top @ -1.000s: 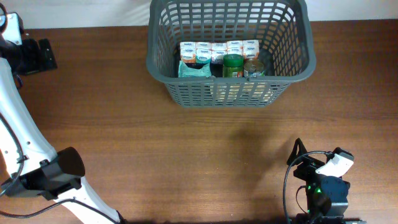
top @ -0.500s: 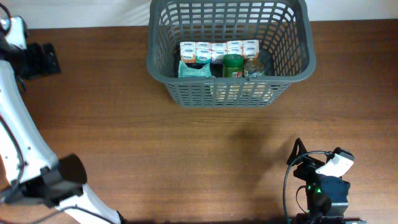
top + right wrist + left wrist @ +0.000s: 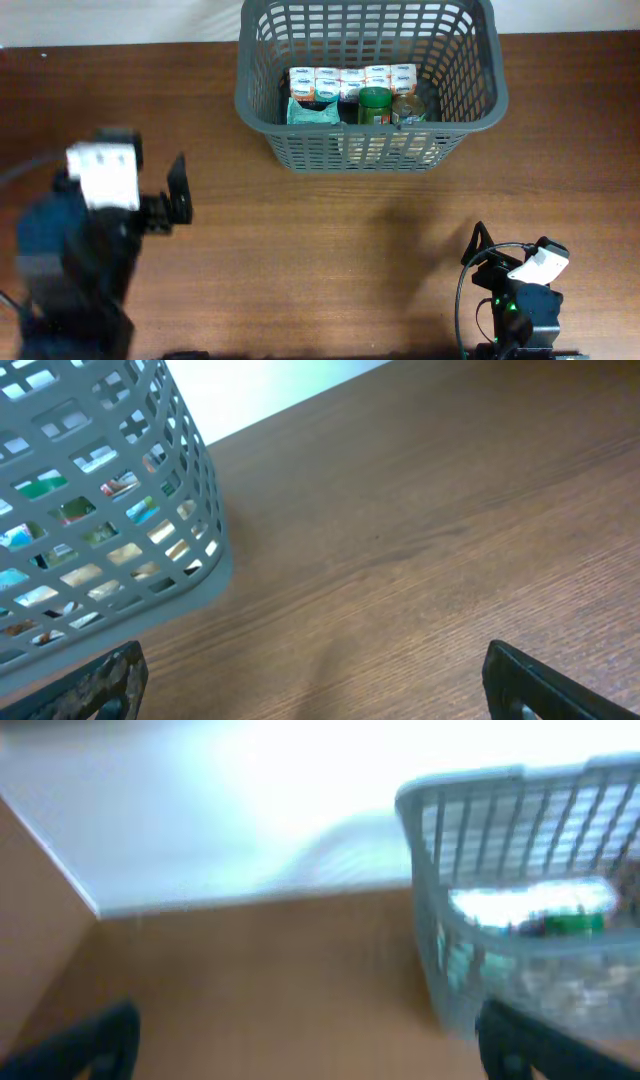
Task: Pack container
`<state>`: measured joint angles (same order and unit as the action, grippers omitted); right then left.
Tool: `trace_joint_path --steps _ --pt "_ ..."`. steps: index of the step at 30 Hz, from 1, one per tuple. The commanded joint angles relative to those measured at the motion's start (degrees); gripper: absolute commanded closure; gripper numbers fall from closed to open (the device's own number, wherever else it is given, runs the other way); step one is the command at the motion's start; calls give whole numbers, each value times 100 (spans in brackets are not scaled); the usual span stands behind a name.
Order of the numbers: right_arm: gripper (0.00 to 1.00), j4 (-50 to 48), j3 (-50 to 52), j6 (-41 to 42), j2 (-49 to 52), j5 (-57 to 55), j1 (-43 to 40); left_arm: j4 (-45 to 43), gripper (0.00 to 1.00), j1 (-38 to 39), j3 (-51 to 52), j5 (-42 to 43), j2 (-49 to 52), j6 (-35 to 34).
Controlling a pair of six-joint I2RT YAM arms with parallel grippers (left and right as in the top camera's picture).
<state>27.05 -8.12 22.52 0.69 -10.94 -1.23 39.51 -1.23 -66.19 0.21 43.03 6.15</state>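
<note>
Packing looks close to done, I think. The container [image 3: 350, 150] stands upright at the far side of the desk [image 3: 330, 260], near the middle. Down inside it I can see a row of little white cartons [image 3: 352, 80], a jar with a green lid [image 3: 374, 103], a small tin can [image 3: 408, 110] just beside the jar, and a blue-green packet [image 3: 312, 113]. From above, I can see no loose thing lying on the brown wood.

The left hand [image 3: 178, 192] is out over the desk, to the left of the container and well apart from it. It looks blurry from above. Its own camera shows its two fingers [image 3: 95, 1040] spread wide with nothing between them, so it is open and empty. That camera looks toward the container.

The right hand [image 3: 479, 245] is low down by the near right edge, far from the container. Its fingers [image 3: 105, 680] are spread wide too, and it holds nothing.

My guess is that this is the gap after putting a thing in. If there is more to pack, a hand first has to find it, because none shows here. If not, both arms only need to go and rest.
</note>
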Motion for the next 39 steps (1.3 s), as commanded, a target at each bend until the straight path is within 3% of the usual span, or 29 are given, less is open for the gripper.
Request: trace_joint_path --steps 1,8,16,24,30,39 --pt "1 15 42 48 -48 2 52 -1270 1 24 1742 109 -1300 -33" --pt "1 15 42 48 -48 2 52 -3156 1 87 4527 109 -3270 -35" --pt "1 13 42 48 -48 2 52 -4640 1 105 6293 109 -4059 -35" --pt "1 15 42 48 -48 2 52 -4352 1 107 6568 90 -4275 -33" --pt "1 15 42 48 -48 2 52 -3484 1 107 6568 87 -4275 -33" --pt "1 15 42 48 -48 2 52 -3488 1 107 6568 90 -4273 -33"
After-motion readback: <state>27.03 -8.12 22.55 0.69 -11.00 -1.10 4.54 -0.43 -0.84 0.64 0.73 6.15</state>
